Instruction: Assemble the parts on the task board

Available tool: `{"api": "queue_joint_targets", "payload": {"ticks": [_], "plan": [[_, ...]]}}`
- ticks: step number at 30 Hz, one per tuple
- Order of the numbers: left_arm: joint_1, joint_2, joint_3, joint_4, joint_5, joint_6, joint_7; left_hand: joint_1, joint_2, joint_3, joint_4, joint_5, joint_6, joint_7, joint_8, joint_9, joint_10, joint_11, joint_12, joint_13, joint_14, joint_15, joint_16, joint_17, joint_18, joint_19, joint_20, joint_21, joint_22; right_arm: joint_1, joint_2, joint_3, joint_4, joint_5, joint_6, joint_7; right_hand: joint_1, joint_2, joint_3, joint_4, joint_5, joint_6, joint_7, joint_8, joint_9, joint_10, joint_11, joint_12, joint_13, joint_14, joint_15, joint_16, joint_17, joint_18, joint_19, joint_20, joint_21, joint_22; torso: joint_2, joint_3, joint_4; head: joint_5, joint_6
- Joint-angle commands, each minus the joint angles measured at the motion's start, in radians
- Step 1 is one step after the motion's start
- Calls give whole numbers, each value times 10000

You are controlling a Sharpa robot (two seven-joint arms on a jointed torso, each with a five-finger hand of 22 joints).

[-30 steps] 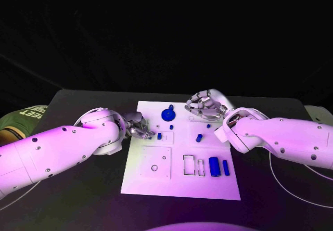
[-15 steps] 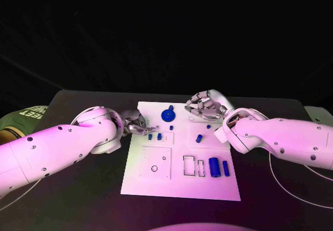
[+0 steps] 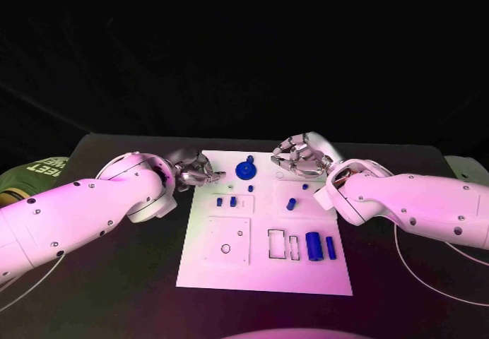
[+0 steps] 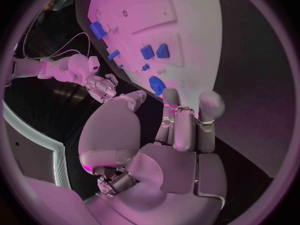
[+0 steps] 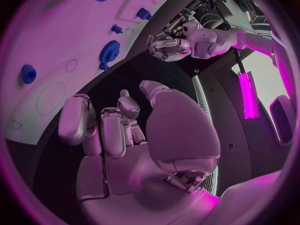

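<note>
The white task board [image 3: 265,268] lies mid-table. A blue gear [image 3: 246,169] stands near its far edge, also seen as the gear [image 4: 156,85] and the gear [image 5: 109,51]. Two small blue pieces [image 3: 226,201] sit side by side on the left half, and another blue piece [image 3: 292,203] lies right of them. Two blue cylinders [image 3: 321,245] lie toward the near right. My left hand [image 3: 193,171] hovers at the board's far left corner, fingers apart, holding nothing [image 4: 181,130]. My right hand [image 3: 299,159] hangs over the far right edge, fingers loosely bent and empty [image 5: 125,130].
Black table [image 3: 408,282] surrounds the board. Outlined recesses [image 3: 283,242] and a square panel with a hole [image 3: 227,240] mark the board's near half. A person's green sleeve [image 3: 36,169] lies at the table's far left edge. White cables [image 3: 428,279] run near my right arm.
My left hand has drawn back from over the small pieces to the board's far left corner, uncovering a second small blue piece beside the first. The right hand has barely moved.
</note>
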Motion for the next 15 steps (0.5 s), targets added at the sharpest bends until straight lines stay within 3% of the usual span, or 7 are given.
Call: {"api": "queue_joint_targets", "payload": {"ticks": [1,2,3,5,8,11,15], "plan": [[39,95,14,-63,881,-891,1966,1251,-68,268,-119,-3,-663,413,-355,-246,-1031,379,-666,-594,-791,324,-1153,-1502,410,-1361,277,-1626,-2171,-6,0,1,-9,-44,-10,80,-121,-2,27,-17,32,-21,-47,47,-12,16,-20,8,-33,355,-80,-46,-25,53,61,-21,-69,777,-1,5,17,-44,51],[44,133,9,-89,908,-914,2363,1840,-68,461,-310,13,-787,513,-501,-386,-1308,468,-862,-737,-1097,391,-1469,-1968,507,-1724,374,-2104,-2752,-6,1,1,-15,-44,-22,83,-109,-6,32,-28,35,-27,-47,45,-13,9,-21,2,-39,353,-80,-50,-30,56,55,-21,-86,770,3,4,11,-48,58],[48,179,-4,-110,847,-948,2718,2808,-21,1005,-743,30,-1010,696,-802,-641,-1836,620,-1322,-1042,-1864,523,-2202,-3028,522,-2000,491,-2438,-2982,-6,2,1,-21,-44,-35,88,-109,-6,32,-28,35,-27,-47,45,-13,9,-21,2,-39,353,-80,-50,-30,56,55,-21,-86,770,6,0,4,-50,61],[52,265,-39,-150,625,-993,3244,3385,-199,1405,-1049,-24,-945,870,-1092,-979,-2206,802,-1896,-1542,-2571,722,-2705,-3757,519,-2234,677,-2721,-3117,-5,6,1,-36,-41,-71,100,-77,-10,47,-52,44,-41,-47,41,-16,-17,-22,-26,-64,345,-81,-71,-56,62,43,-22,-122,756,7,-6,4,-70,63],[54,444,-134,-237,-72,-1049,3945,3766,-407,1635,-1422,-62,-842,912,-1606,-1571,-2187,886,-2600,-2358,-3004,809,-2798,-4218,557,-2319,813,-2781,-3118,-5,13,2,-59,-36,-151,137,-22,0,85,-84,64,-63,-41,36,-21,-79,-20,-94,-127,337,-81,-95,-80,79,9,-22,-219,716,6,-10,6,-102,95],[49,690,-261,-362,-1252,-1001,4439,3724,-607,1575,-1527,-134,-724,888,-1953,-1944,-2281,929,-3229,-2947,-3212,851,-2825,-4500,559,-2412,848,-2789,-3090,-4,28,2,-79,-11,-229,182,20,3,122,-104,84,-83,-31,32,-26,-364,-13,-482,-475,318,-75,-140,-134,99,-34,-20,-335,668,19,-4,-22,-109,112],[45,913,-340,-523,-2435,-876,4622,3693,-755,1455,-1626,-170,-595,890,-2402,-2377,-2355,976,-4019,-3673,-3310,913,-2767,-4847,572,-2423,885,-2764,-3050,-2,41,2,-82,4,-300,219,31,3,143,-104,92,-93,-25,33,-28,-543,-8,-735,-703,296,-72,-197,-206,114,-68,-18,-427,630,16,6,-28,-124,122]]}}
